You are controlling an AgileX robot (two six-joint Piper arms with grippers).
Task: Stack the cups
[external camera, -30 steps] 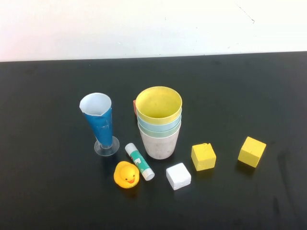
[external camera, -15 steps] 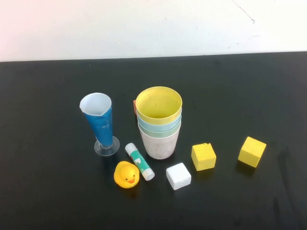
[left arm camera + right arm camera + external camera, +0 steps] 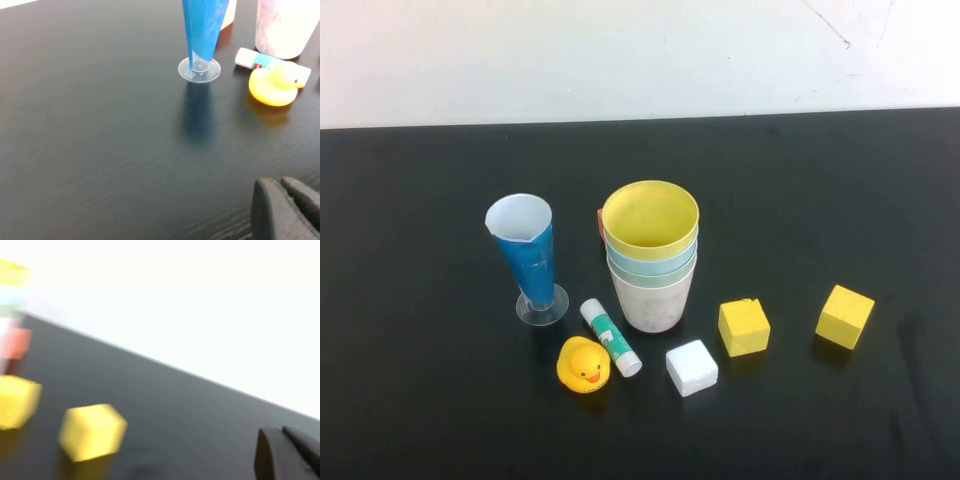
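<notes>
Near the middle of the high view, the cups [image 3: 651, 255] are standing as one nested column on the black table [image 3: 420, 400] — yellow cup [image 3: 651, 219] on top, light blue cup [image 3: 653, 259] and green cup [image 3: 653, 273] rims showing beneath it, and a pale pinkish cup [image 3: 653, 303] carrying them all at the bottom. I am judging the stacking as done. The column's long axis is running straight up from the table, mouths opening upward, narrow bases down, with no lean I can make out.

I am seeing neither arm in the high view. The left gripper [image 3: 287, 210] is showing at the lower right of its wrist picture, fingers pressed together and holding nothing, hovering low over bare table well apart from the blue measuring glass [image 3: 527, 257], the rubber duck [image 3: 585, 364] and the glue stick [image 3: 611, 337]. The right gripper [image 3: 287, 452] is sitting at the lower right of its own picture, likewise closed on nothing, with a yellow cube [image 3: 92, 431] some way off.

Operating from here, I am thinking the step in hand is simply parking — keeping both arms clear of the stack. Any sweep should be passing high or wide, since the tall glass just left of the cups looks easy to tip, and a nudge there could be reaching the column.
</notes>
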